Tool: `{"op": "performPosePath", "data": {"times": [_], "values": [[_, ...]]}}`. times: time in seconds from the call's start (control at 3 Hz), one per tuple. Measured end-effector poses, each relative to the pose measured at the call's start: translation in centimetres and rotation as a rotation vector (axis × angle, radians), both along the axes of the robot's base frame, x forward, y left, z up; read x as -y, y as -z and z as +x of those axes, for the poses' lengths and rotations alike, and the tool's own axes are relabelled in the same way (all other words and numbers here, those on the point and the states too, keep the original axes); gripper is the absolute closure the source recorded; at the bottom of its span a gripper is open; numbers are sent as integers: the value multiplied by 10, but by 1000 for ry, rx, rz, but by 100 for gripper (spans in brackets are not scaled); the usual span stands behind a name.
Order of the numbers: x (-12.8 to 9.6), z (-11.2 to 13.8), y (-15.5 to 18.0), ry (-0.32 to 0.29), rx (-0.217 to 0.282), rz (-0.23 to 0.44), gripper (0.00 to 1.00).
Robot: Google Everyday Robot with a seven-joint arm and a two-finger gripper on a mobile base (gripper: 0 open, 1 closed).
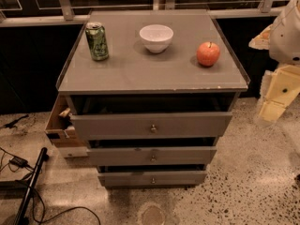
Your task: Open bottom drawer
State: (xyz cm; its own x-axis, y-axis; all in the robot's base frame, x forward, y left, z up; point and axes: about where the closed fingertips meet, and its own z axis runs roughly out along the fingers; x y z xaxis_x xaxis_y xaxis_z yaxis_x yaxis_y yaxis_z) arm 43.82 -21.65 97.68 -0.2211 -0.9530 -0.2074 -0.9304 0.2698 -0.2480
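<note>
The grey cabinet has three flat drawer fronts stacked below its top. The bottom drawer is the narrowest and lowest, just above the floor, with a small round metal knob at its middle. A thin dark gap shows above its front. The mid-width drawer front and the widest drawer front sit above it. My gripper is at the right edge of the camera view, beside the cabinet's right side and well apart from the bottom drawer. It touches nothing.
A green can, a white bowl and a red apple stand on the cabinet top. A cardboard box sits against the cabinet's left side. Cables and a black pole lie on the floor at the left.
</note>
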Motion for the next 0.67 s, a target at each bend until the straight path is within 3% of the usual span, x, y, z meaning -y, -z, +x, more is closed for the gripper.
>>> {"op": "performPosePath", "data": {"times": [0.33, 0.67], "values": [[0, 0, 0, 1, 2, 1, 2], [0, 0, 0, 2, 6, 1, 23]]}}
